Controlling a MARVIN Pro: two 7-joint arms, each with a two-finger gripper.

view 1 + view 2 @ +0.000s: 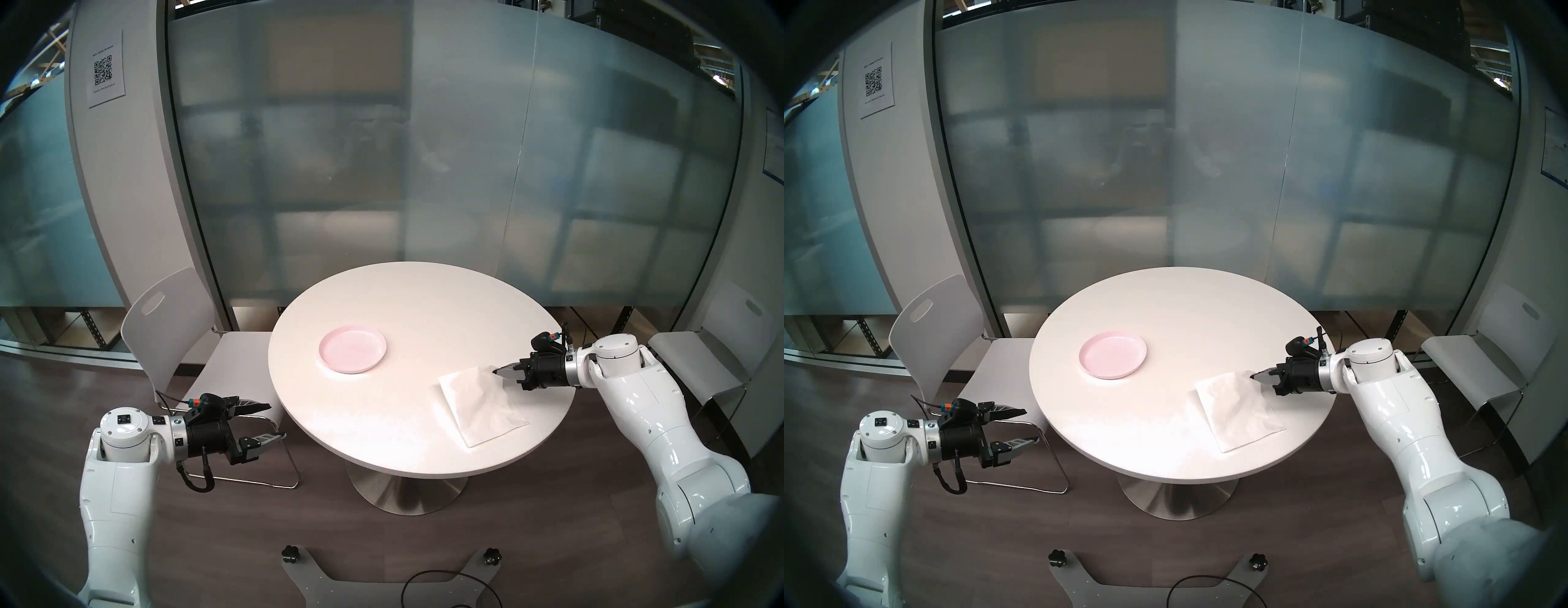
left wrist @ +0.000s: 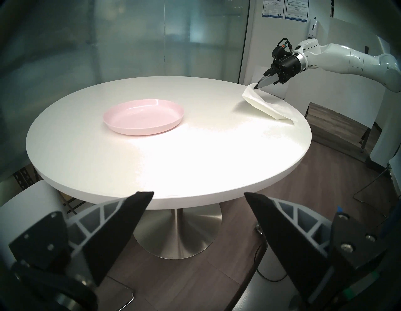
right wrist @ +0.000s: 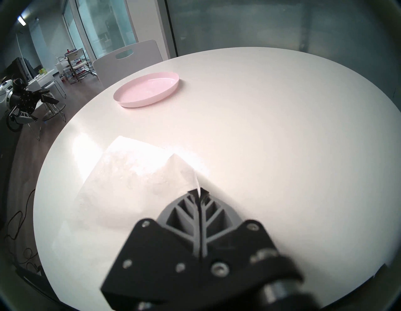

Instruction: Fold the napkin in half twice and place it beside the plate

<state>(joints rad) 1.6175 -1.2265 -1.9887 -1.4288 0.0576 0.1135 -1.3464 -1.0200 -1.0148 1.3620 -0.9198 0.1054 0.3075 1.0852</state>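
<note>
My right gripper [image 1: 496,371] is pinching the far corner of the napkin [image 1: 481,405], lifting it off the bench [image 1: 382,424], well apart from the plate [image 1: 352,348]. Thin, limp paper: tears easily, so I grip corners only. Left gripper [image 1: 271,421] is spread, idle.
</note>
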